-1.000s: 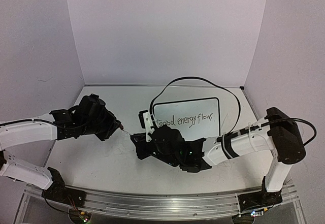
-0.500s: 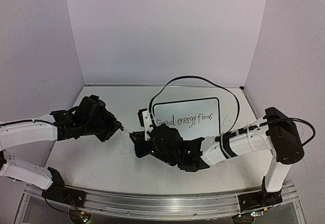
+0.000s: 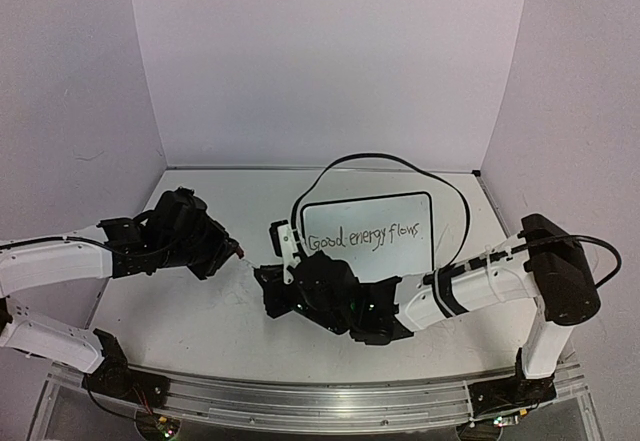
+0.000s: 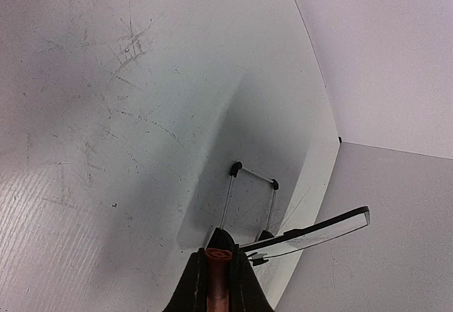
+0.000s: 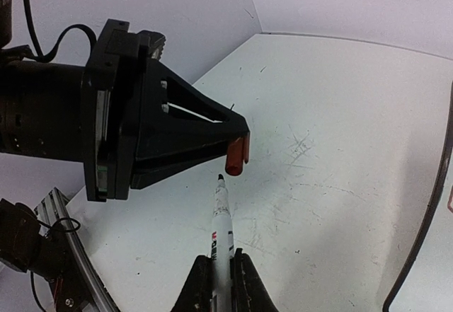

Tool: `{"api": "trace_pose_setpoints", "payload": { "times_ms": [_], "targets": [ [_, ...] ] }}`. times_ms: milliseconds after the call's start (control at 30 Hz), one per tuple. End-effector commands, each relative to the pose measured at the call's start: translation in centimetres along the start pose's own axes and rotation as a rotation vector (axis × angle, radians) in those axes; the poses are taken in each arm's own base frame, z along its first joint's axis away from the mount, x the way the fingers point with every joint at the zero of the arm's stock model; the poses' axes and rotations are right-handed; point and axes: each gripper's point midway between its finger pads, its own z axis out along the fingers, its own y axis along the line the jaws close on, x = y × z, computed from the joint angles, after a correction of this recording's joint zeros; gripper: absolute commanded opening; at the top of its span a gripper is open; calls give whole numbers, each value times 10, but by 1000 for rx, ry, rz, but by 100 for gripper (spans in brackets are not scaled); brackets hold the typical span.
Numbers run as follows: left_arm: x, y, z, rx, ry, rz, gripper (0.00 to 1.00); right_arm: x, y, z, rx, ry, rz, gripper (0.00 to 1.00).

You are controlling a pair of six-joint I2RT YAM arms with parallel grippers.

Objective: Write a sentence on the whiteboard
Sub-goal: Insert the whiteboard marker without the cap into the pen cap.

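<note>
Whiteboard [image 3: 400, 211] and its sentence [image 3: 362, 239], "Good energy flows", sit where they did a second ago; only the right arm has crept a little leftward and toward the near edge. The right jaws are clenched on a white marker [image 5: 222, 221], whose dark tip points at a red cap [image 5: 237, 155] with a small gap between them. The left jaws are clamped on that cap. The board stands just behind and to the right of the right jaws, its near left corner hidden by that wrist, and it is apart from the left jaws, off to their right. Its long side runs left to right across the worktop [image 3: 190, 311], and the writing follows it, rising slightly rightward. A black cable [image 3: 400, 159] loops around the board's far side.
</note>
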Motion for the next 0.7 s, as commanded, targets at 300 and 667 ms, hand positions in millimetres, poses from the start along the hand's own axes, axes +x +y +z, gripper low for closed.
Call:
{"api": "trace_pose_setpoints", "payload": {
  "times_ms": [300,667],
  "targets": [
    [-2,-12,-7,54,1,-19,0,-11,-1,3,34,-44,13,0],
    [-1,-13,-6,54,3,-17,0,-10,3,7,25,-41,2,0]
  ]
}}
